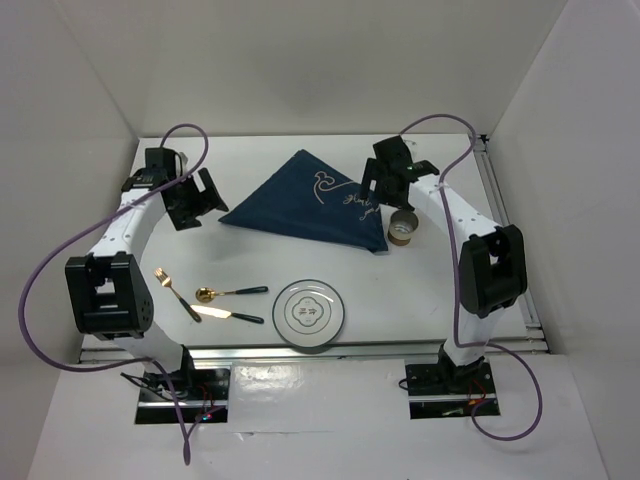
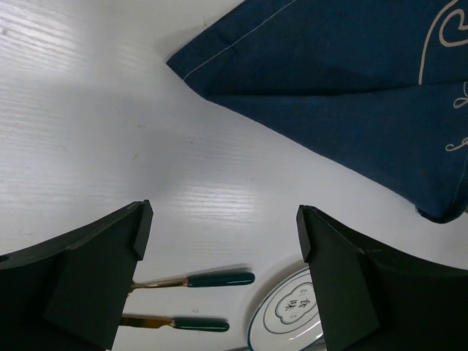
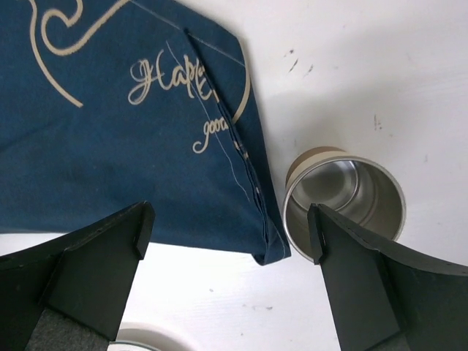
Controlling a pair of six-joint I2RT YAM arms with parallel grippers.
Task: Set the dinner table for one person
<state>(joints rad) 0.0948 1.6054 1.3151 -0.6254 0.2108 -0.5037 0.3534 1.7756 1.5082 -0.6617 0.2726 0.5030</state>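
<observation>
White walls (image 1: 90, 90) box in the dinner table (image 1: 270, 160), which fills only part of the floor of the enclosure. On it a navy cloth (image 1: 310, 205) lies folded to a triangle at the far middle, with a metal cup (image 1: 403, 229) just beside its near right corner. Toward the near edge sit a plate (image 1: 311, 314) and, left of it, a fork (image 1: 176, 293), spoon (image 1: 230, 292) and knife (image 1: 232, 315). The left gripper (image 2: 223, 216) hangs over the cloth's left point, jaws wide, holding nothing. The right gripper (image 3: 230, 216) hangs over the cup-side corner, equally wide and empty. My worry is that corner. A finger coming down for the cloth could clip the cup's rim and tip it, or dragged fabric could sweep the cup along.
</observation>
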